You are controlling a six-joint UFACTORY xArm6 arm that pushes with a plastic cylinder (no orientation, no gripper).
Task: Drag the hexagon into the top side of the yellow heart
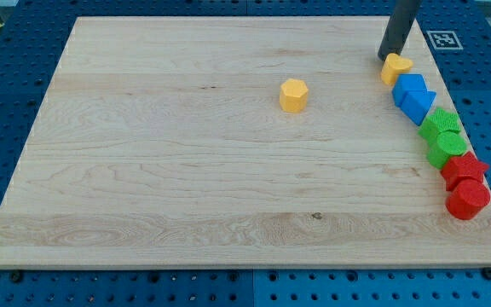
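Observation:
The yellow hexagon (294, 95) sits alone on the wooden board (169, 170), a little above and right of the middle. The yellow heart (395, 67) lies near the board's top right corner. My tip (384, 58) touches or nearly touches the heart's upper left side. The rod rises from there and leaves the view at the top. The hexagon is well to the left of my tip and slightly lower, with bare board between them.
A line of blocks runs down the board's right edge below the heart: two blue blocks (413, 95), two green blocks (442, 136), a red star-like block (464, 168) and a red block (468, 200). A fiducial tag (441, 38) lies beyond the top right corner.

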